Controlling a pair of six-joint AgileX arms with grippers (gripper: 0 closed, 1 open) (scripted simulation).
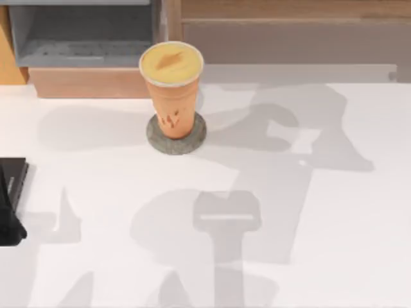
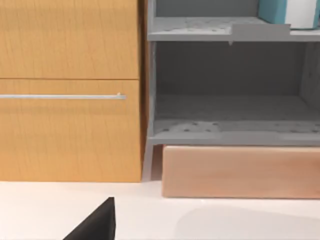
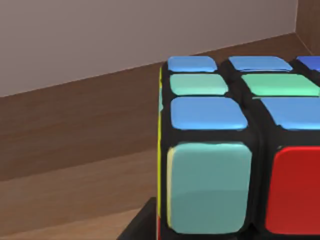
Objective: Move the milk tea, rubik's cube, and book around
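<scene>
watching the right wrist view, you have the rubik's cube [image 3: 235, 150] very close to the camera inside a wooden compartment [image 3: 75, 165], its blue, green, teal and red squares facing you. a dark edge sits under the cube's near corner, but you cannot tell whether the right arm's jaws are open, closed or gripping it. if they are clamped on it and you pull away, the cube could drag out or tip on the wooden floor; if it is already free, a careless retreat could knock it.

the milk tea [image 1: 171, 90] stands upright on a grey coaster [image 1: 176, 135] near the far edge of the surface [image 1: 334, 256], left of centre. any arm sweeping across that edge could topple the tall cup.

the left arm [image 1: 9, 199] sits at the surface's left edge; its jaws cannot be judged either. its wrist view faces a grey shelf [image 2: 225, 30] carrying the book [image 2: 290, 12], near the shelf's front edge, where a bump could push it off.
</scene>
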